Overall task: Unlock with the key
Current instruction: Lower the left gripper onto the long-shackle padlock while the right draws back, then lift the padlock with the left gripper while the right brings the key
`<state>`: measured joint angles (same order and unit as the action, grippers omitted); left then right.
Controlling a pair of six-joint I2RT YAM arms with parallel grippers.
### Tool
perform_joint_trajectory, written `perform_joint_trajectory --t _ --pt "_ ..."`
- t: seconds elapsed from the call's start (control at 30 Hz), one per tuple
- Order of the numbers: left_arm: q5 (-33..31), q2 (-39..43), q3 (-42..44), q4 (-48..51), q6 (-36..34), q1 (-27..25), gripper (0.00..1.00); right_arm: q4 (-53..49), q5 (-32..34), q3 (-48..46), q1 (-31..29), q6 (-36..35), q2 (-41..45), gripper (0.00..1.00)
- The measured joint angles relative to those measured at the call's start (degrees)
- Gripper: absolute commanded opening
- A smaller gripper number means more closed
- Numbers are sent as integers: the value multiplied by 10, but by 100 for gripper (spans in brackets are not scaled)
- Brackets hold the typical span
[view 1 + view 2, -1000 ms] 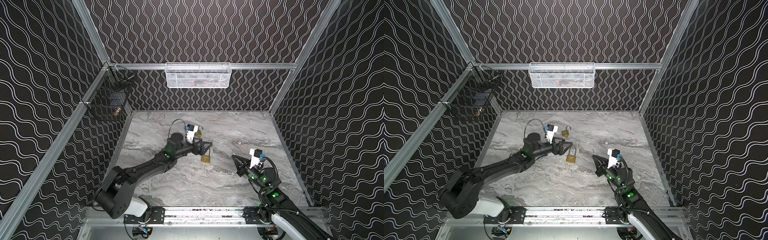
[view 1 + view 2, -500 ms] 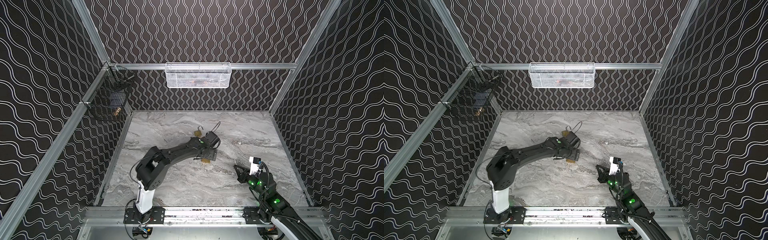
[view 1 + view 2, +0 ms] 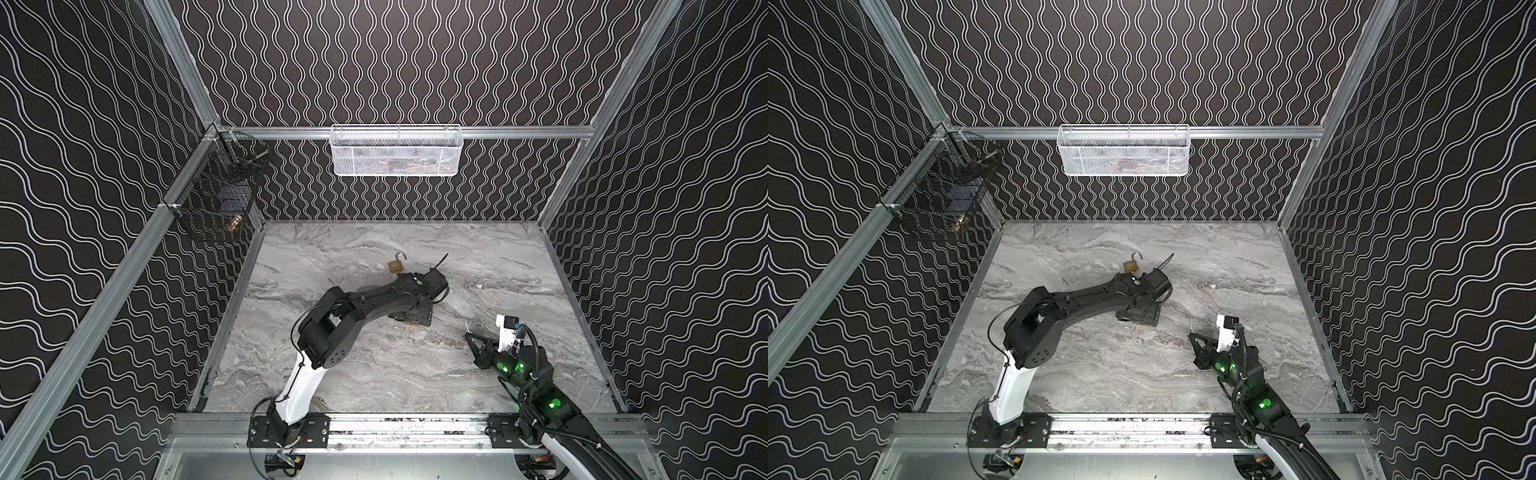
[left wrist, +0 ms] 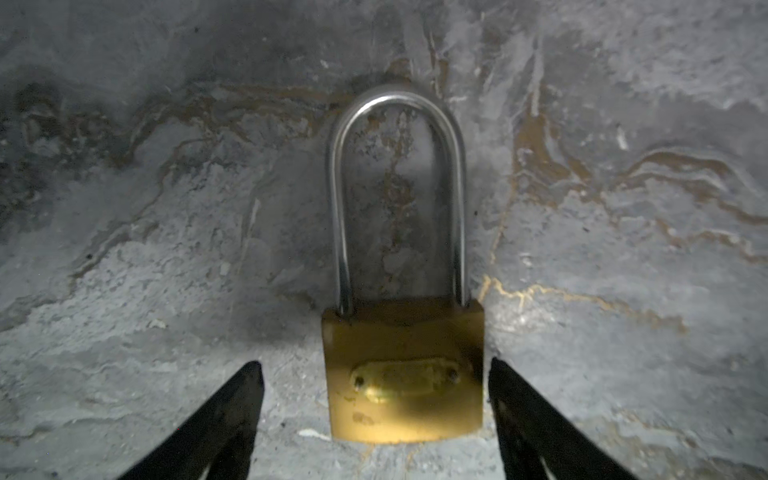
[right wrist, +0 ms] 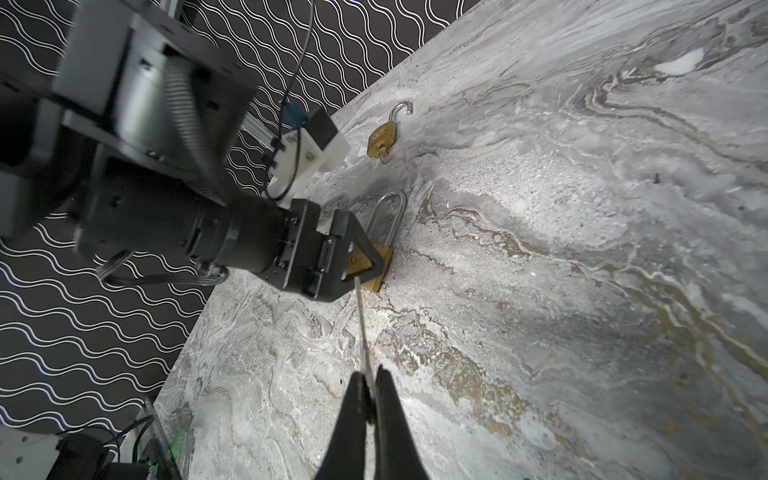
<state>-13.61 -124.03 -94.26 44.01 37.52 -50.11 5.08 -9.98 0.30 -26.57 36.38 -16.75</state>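
Observation:
A brass padlock point(image 4: 403, 374) with a long steel shackle point(image 4: 338, 208) lies flat on the marble table point(image 3: 374, 374); its shackle is shut. My left gripper point(image 4: 372, 365) points down over it, open, one finger on each side of the brass body. One fingertip point(image 4: 496, 370) is almost against the lock's side; the opposite one stands apart. In both top views the left wrist point(image 3: 415, 291) point(image 3: 1136, 293) hides most of this lock. My right gripper point(image 5: 371, 372) point(image 3: 468, 332) is shut on a thin silver key point(image 5: 362, 328), whose blade points at the padlock point(image 5: 380, 270) from a short way off.
A smaller brass padlock point(image 3: 395, 266) point(image 5: 382, 141) with its shackle swung open lies just behind the left wrist. A white mesh basket point(image 3: 397, 151) hangs on the back wall and a black wire basket point(image 3: 216, 199) on the left wall.
The left arm has lifted its elbow and turned its gripper downward over the padlock, and the jaws have narrowed slightly. The right gripper has drawn back a little with the key.

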Motion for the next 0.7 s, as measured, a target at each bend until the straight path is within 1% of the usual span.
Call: perform_joint_trajectory --t 0.23,0.47,0.6,0.7 --pt "14 -17 -10 -23 7 7 81 0 -2 0 0 -1 -22 0" --pt "18 -12 8 -55 26 13 66 0 -5 0 0 -10 -18 0" --pt "19 -1 29 -71 35 14 62 4 -16 0 0 -11 -22 0" --pt "19 3 41 -81 43 14 55 16 -32 0 0 -10 -38 0"
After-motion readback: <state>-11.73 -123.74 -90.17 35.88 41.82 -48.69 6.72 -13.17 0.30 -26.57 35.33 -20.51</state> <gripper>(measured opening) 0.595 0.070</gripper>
